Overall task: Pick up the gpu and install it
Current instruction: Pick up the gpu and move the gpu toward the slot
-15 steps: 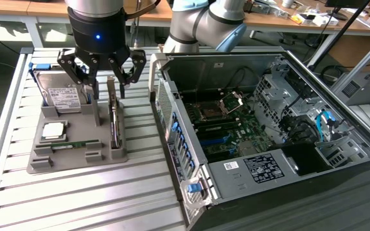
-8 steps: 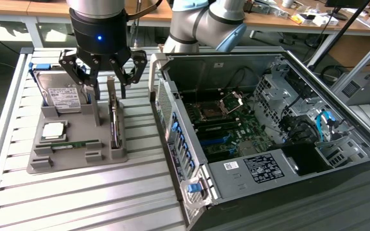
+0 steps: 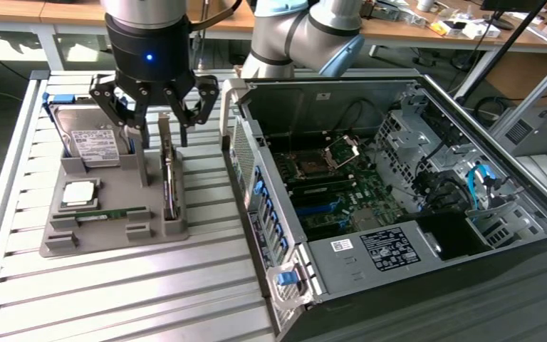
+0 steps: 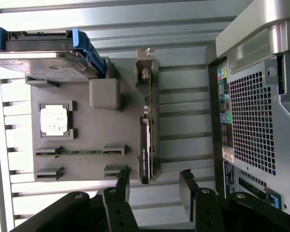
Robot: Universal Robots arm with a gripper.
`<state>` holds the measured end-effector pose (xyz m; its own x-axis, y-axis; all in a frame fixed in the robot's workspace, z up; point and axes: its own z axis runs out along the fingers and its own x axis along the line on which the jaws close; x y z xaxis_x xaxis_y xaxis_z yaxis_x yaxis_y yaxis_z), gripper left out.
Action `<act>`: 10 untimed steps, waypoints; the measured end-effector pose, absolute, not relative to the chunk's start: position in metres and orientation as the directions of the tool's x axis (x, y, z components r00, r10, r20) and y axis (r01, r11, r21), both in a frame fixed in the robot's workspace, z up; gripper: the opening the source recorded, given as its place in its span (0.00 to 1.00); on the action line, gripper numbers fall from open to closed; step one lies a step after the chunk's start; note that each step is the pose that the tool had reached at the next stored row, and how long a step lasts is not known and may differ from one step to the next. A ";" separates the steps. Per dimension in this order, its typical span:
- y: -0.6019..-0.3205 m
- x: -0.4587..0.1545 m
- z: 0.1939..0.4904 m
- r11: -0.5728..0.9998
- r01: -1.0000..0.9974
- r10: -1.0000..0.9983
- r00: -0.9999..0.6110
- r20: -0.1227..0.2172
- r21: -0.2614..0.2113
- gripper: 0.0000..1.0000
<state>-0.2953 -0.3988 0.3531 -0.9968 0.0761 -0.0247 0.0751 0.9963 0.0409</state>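
Spread gripper (image 3: 157,140) over the gpu (image 3: 169,182), its far end showing between the fingers

Gripper (image 3: 157,135): black throughout.
Gpu (image 3: 169,174): dark edge; face possibly brownish, hard to judge at this angle; silver end bracket.
Tray (image 3: 112,239): plain matte grey.
Hard drive (image 3: 93,139): silver, white label with dark print; blue caddy (image 4: 82,43).
Processor chip (image 3: 79,192): silver-white.
RAM stick (image 3: 110,212): green.
Table (image 3: 112,299): pale grey, ribbed in parallel slats.
Computer case (image 3: 312,107): black shell, grey interior, rear panel perforated in a dot grid; green motherboard (image 3: 350,203); blue cables (image 3: 480,182).
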 end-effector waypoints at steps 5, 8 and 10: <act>-0.399 -0.295 0.352 0.996 0.075 0.076 -0.997 -0.025 0.041 0.54; -0.399 -0.295 0.352 0.996 0.075 0.076 -0.997 -0.025 0.041 0.54; -0.399 -0.294 0.351 0.996 0.075 0.076 -0.997 -0.025 0.041 0.54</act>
